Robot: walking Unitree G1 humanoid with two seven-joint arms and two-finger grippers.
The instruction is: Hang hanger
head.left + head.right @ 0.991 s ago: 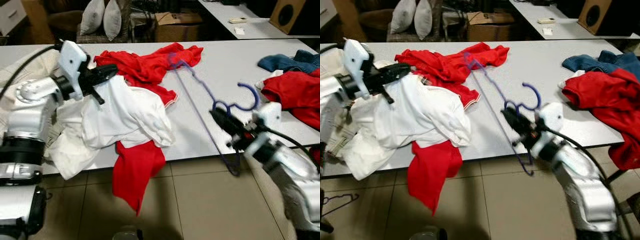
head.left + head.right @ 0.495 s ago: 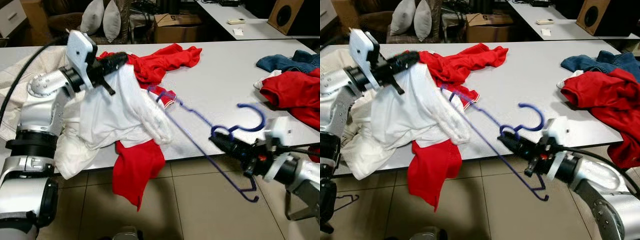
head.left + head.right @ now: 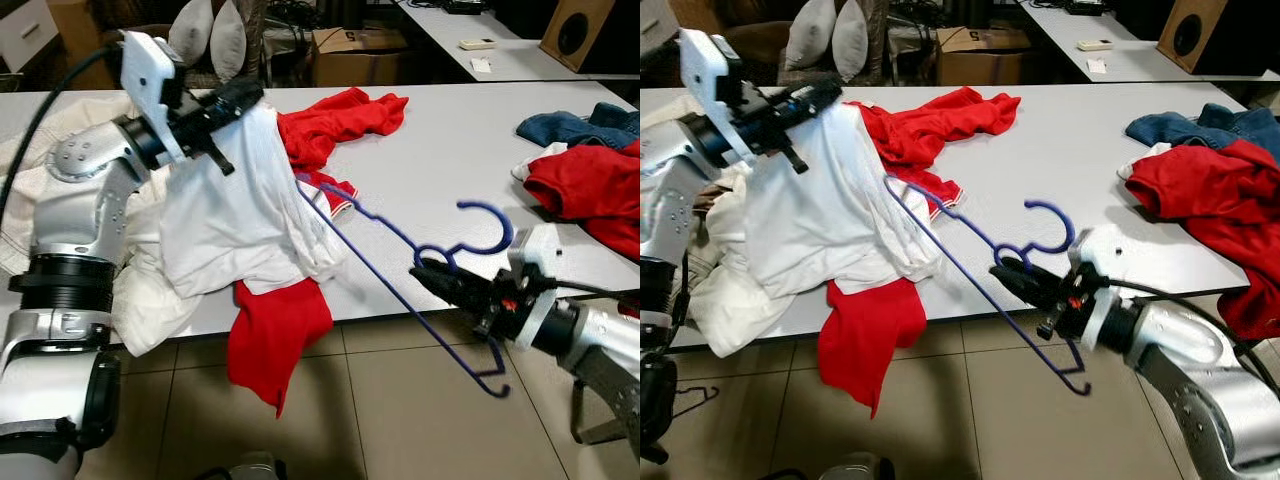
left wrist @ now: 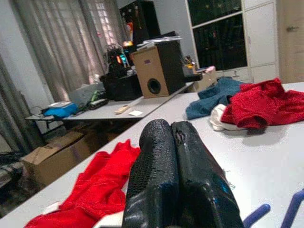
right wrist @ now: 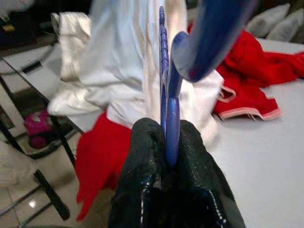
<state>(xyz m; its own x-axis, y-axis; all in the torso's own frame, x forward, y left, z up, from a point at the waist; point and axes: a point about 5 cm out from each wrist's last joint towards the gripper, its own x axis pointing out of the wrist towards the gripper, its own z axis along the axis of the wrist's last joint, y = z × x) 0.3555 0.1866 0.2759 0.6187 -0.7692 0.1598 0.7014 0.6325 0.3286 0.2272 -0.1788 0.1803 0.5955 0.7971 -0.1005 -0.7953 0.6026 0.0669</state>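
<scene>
The blue hanger (image 3: 400,265) looks light, stiff and thin, likely to swing, so a hold at the neck under its hook seems surest; the right gripper (image 3: 432,276) is clamped there at four o'clock, off the table (image 3: 450,130) edge. Its far end pokes at ten o'clock into the white shirt (image 3: 235,215), which the left gripper (image 3: 240,97) pinches shut and lifts.

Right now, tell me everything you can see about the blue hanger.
The blue hanger is thin, looks like plastic or coated wire, with a curled hook and a long triangular frame. The right gripper is shut on its neck, just under the hook, holding it tilted in the air across the near edge of the white table. Its far shoulder reaches the white shirt, which the left gripper holds up; its near corner hangs over the floor.
</scene>
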